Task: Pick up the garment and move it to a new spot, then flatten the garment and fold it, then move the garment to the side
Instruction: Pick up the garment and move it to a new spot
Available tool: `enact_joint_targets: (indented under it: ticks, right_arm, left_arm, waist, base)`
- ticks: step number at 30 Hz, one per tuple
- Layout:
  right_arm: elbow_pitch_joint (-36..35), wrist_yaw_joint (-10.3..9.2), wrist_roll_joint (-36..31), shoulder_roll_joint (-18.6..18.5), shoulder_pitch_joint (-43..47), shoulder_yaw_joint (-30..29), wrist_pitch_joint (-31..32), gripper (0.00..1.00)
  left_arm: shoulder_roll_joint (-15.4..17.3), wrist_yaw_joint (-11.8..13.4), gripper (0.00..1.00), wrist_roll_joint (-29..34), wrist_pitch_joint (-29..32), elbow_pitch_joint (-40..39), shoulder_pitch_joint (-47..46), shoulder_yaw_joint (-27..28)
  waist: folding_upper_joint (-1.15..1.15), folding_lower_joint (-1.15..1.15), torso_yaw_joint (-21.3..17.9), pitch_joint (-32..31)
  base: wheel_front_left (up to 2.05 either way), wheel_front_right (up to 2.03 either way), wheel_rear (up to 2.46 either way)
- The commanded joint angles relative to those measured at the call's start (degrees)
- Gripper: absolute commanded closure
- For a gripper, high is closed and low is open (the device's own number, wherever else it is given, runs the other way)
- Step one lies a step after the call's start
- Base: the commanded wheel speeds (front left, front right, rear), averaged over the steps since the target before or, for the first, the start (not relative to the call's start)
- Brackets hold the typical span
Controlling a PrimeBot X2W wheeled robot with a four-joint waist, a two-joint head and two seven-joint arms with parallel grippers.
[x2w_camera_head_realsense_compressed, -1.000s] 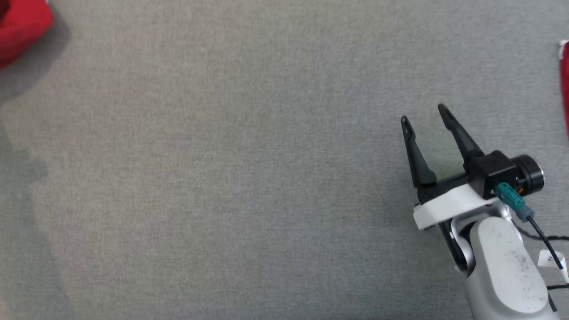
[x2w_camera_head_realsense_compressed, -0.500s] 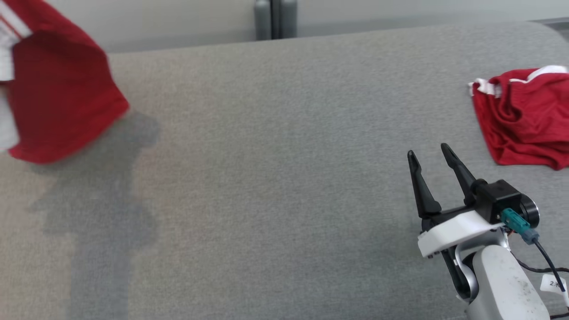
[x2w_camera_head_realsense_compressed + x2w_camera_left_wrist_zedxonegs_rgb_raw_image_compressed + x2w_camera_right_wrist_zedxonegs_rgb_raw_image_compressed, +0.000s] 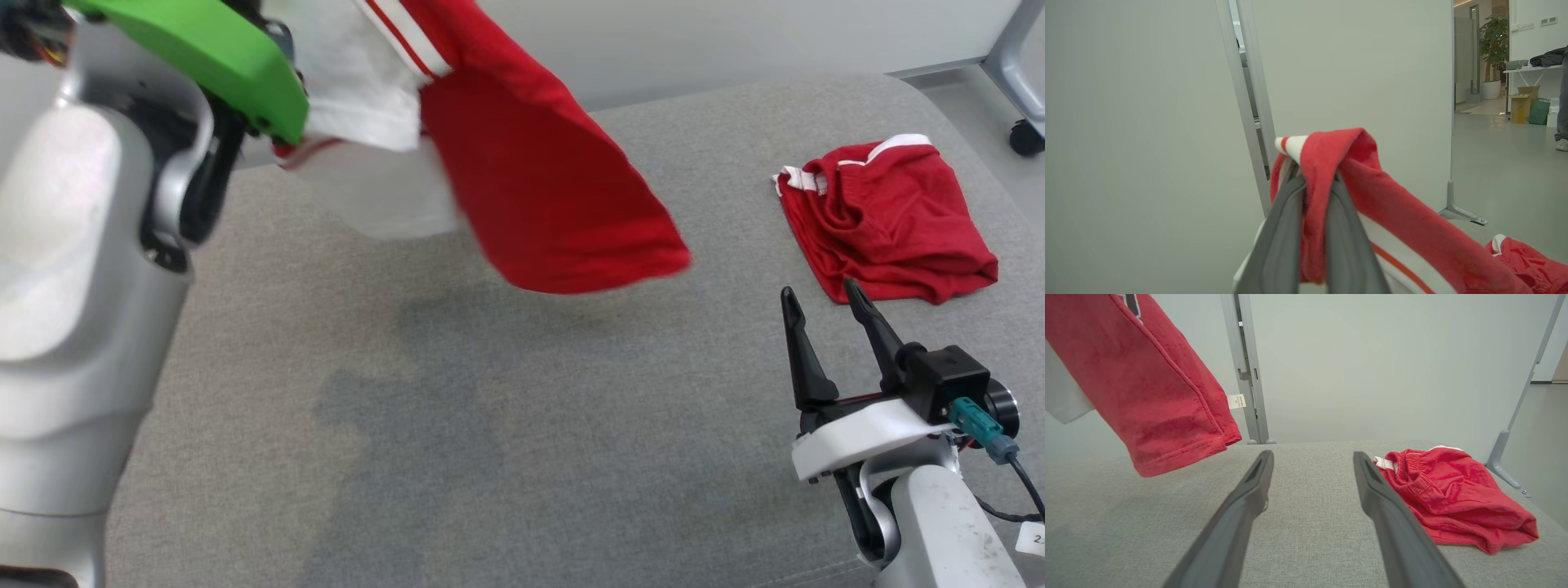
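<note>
Right gripper (image 3: 818, 288): at the lower right of the head view I see its two dark fingers spread wide with nothing between them, low over the table and pointing up the frame.
Left arm (image 3: 73, 286): the pale forearm runs up the left edge of the head view to a green cover (image 3: 204, 57) at the upper left.
Left gripper (image 3: 1315, 171): in my left wrist view the fingers are pinched together on a bunched red fold with a white stripe.
Table (image 3: 490, 457): grey fabric top across the lower and middle head view, with a soft shadow (image 3: 408, 441) left of centre.
Garment (image 3: 555, 188): a red and white shirt hanging from the left gripper, upper centre of the head view. It is clear of the table, and its red hem reaches down to the right.
Shorts (image 3: 886, 224): red with white trim, crumpled on the table at the right, just above the right gripper's tips.
Panel (image 3: 1372, 355): a pale wall panel behind the table, with a grey post (image 3: 1247, 367) at upper centre of the right wrist view.
Room beyond: at the upper right of the left wrist view I make out a potted plant (image 3: 1492, 38), a cardboard box (image 3: 1519, 108) and a person's foot (image 3: 1562, 145).
</note>
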Motion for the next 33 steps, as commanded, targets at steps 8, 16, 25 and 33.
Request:
enact_joint_targets:
  ticks: [8, 16, 25, 33]
  right_arm:
    - [0.0, -0.09, 0.0, -0.2, 1.0, -0.2, -0.3, 0.0]
    - [0.4, -0.09, -0.1, -0.2, -0.4, 0.4, -0.3, 0.0]
    - [0.6, -0.09, -0.7, -0.2, -2.0, 1.2, -0.3, 0.0]
    - [0.8, -0.09, -1.5, -0.2, -2.6, 1.7, -0.3, 0.0]
  left_arm:
    - [-1.3, 2.5, 1.0, -2.9, -1.2, 4.1, 14.5, -1.7]
    - [-0.5, 3.6, 1.0, -4.6, -7.1, 13.2, 23.7, -0.5]
    - [-2.6, 1.0, 0.0, -4.5, -15.8, 21.1, 24.6, 0.0]
    - [-4.1, -2.0, 0.0, -2.4, -21.6, 23.6, 25.8, 2.0]
  waist:
    - [-0.01, 0.0, 1.1, 2.1]
    - [-0.01, 0.0, 2.0, 5.1]
    - [-0.01, 0.0, 2.0, 8.1]
    - [-0.01, 0.0, 2.2, 7.8]
  base:
    - [0.0, 0.0, 0.0]
    - [0.0, 0.0, 0.0]
    - [0.0, 0.0, 0.0]
    - [0.0, 0.0, 0.0]
